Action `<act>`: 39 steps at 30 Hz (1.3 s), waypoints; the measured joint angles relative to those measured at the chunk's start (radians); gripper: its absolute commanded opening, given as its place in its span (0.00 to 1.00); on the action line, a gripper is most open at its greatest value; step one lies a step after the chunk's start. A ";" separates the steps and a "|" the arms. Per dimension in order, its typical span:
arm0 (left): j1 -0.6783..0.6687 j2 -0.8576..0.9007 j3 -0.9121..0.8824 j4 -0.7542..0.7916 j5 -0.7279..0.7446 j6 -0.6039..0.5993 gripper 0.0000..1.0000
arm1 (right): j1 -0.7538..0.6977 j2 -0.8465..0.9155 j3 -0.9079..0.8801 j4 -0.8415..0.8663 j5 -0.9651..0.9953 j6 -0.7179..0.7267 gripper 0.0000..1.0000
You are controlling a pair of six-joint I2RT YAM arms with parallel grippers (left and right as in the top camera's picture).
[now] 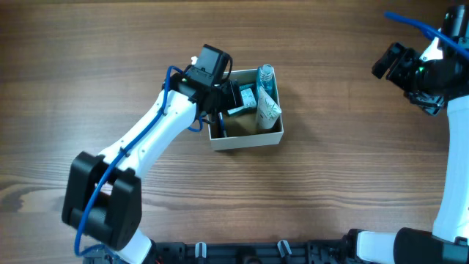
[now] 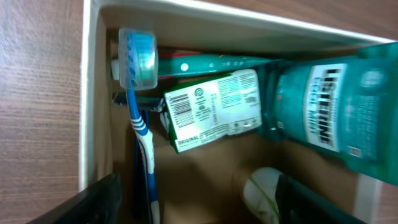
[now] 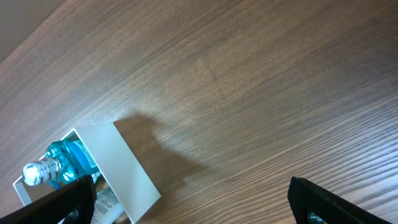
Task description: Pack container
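The container (image 1: 245,140) is a small white-walled box with a tan inside, at mid-table. It holds a teal mouthwash bottle (image 1: 265,79), a white tube (image 1: 268,110) and a green-labelled packet (image 1: 245,97). My left gripper (image 1: 220,99) is open over the box's left side. In the left wrist view its fingers (image 2: 199,208) spread wide above the tan floor. A blue capped toothbrush (image 2: 140,99) lies along the container's left wall (image 2: 90,93), beside the packet (image 2: 211,109), the bottle (image 2: 329,109) and the tube (image 2: 264,190). My right gripper (image 1: 396,62) is open and empty at the far right.
A red-and-green box (image 2: 205,62) lies against the far wall behind the packet. In the right wrist view the container (image 3: 124,168) and the bottle (image 3: 56,165) sit at the lower left, with bare wood between the right fingers (image 3: 196,205).
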 measured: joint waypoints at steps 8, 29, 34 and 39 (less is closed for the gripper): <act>0.089 -0.401 0.000 -0.134 -0.078 0.041 1.00 | 0.000 0.000 0.000 0.000 0.000 0.000 1.00; 0.185 -1.099 -0.075 -0.489 -0.217 0.261 1.00 | 0.000 0.000 0.000 0.000 0.000 0.000 1.00; 0.373 -1.238 -0.447 -0.172 -0.151 0.355 1.00 | 0.000 0.000 0.000 0.000 0.000 0.000 1.00; 0.448 -1.413 -0.777 0.072 -0.058 0.397 1.00 | 0.000 0.000 0.000 0.000 0.000 0.000 1.00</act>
